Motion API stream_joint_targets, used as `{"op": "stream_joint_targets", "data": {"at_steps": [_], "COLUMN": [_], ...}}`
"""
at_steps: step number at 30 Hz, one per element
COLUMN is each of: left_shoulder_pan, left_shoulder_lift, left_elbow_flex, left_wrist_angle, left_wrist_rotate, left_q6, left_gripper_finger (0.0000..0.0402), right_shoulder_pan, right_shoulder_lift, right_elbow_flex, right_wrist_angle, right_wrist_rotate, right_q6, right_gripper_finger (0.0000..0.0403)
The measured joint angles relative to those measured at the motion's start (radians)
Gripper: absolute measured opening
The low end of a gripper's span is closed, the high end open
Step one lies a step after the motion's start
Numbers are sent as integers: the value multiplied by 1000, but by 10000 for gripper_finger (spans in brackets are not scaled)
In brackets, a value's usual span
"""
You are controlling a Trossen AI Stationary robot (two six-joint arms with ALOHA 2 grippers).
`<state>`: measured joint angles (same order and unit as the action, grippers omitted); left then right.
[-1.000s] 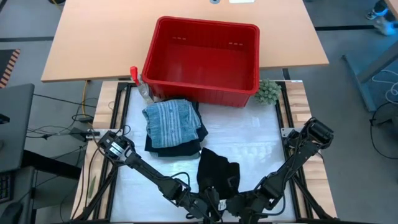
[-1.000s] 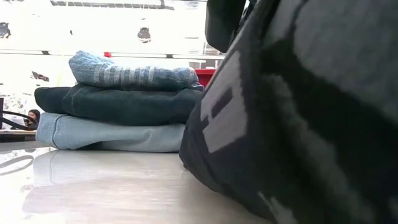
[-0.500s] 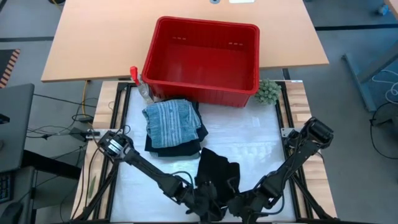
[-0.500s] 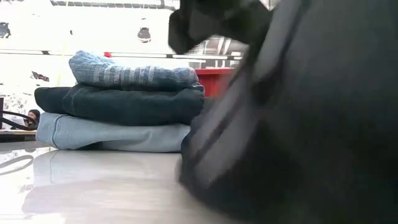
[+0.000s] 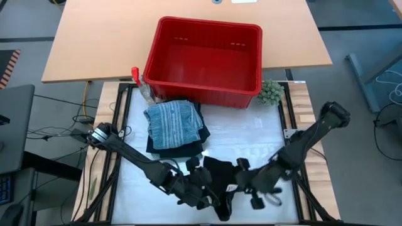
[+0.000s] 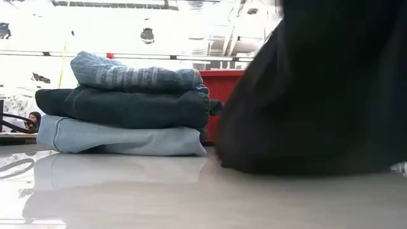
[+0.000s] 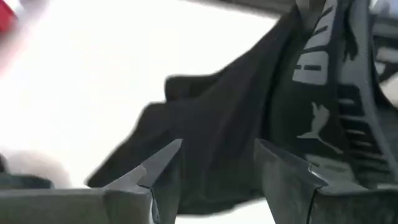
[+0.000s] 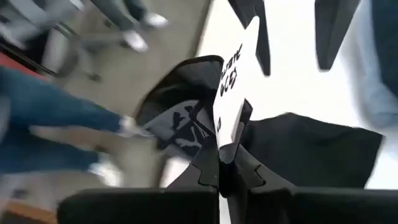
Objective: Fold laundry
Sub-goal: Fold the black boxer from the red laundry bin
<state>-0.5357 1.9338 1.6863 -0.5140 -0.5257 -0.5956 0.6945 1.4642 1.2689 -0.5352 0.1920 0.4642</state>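
A black garment [image 5: 218, 172] with a white tag [image 8: 233, 81] and a printed waistband [image 7: 317, 81] lies bunched near the table's front edge. My right gripper [image 5: 237, 185] is shut on it. My left gripper [image 7: 217, 162] hovers open just to its left, with the cloth ahead of its fingers and untouched. A folded stack sits toward the far left of the white mat: a grey-blue striped piece [image 6: 133, 77] on top, a dark navy one [image 6: 121, 108] under it and a light blue one [image 6: 114, 137] on the table. My right gripper pinches the black garment between its two fingers at the edge where the tag's lower end [image 8: 225, 146] sits. The tag sticks out past the fingertips. The fingers slant down from the table's right. The held part is raised, and the garment's lower edge [image 6: 286, 166] rests on the table.
A red plastic basket [image 5: 204, 88] stands behind the mat, with a small green fuzzy ball [image 5: 271, 92] at its right corner and a red-capped bottle [image 5: 141, 85] at its left. Bare mat lies to the right of the stack [image 5: 251, 135]. People's legs show beyond the table in the right wrist view.
Both grippers have risen from the table's near edge and moved toward its far edge. The black garment's near end has come up with my right gripper and bunched together, so the garment now lies shorter, its far edge drawn back toward the near edge. The stack has stayed put.
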Motion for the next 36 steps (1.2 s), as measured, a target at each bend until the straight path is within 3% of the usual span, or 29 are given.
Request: {"op": "stream_joint_targets", "data": {"at_steps": [6, 13, 17, 21, 25, 27, 31, 36], "left_shoulder_pan": [-11, -17, -27, -34, -61, -74, -69, -6], "left_shoulder_lift": [-97, -227, -304, -318, -313, -312, -311, -308], "left_elbow_flex": [-2, -70, -182, -277, -261, -244, -221, -222], "left_wrist_angle": [23, 78, 162, 318, 399, 390, 410, 334], "left_wrist_rotate": [-28, -66, -77, -50, 15, -25, -167, 19], "left_q6": [73, 105, 122, 309, 713, 843, 951, 1015], "left_gripper_finger": [183, 183, 183, 183, 183, 183, 184, 189], "right_shoulder_pan": [-87, -142, -142, -148, -146, -146, -145, -145], "right_shoulder_lift": [-175, -322, -354, -360, -360, -360, -359, -359], "right_elbow_flex": [0, 0, 0, 0, 0, 0, 0, 0], "right_wrist_angle": [4, -9, -5, 0, -4, -3, -4, -4], "right_wrist_rotate": [-140, -153, -146, -145, -149, -162, -179, -194], "right_q6": [118, 225, 225, 235, 246, 252, 277, 327], "right_gripper_finger": [27, 27, 27, 27, 27, 27, 27, 30]}}
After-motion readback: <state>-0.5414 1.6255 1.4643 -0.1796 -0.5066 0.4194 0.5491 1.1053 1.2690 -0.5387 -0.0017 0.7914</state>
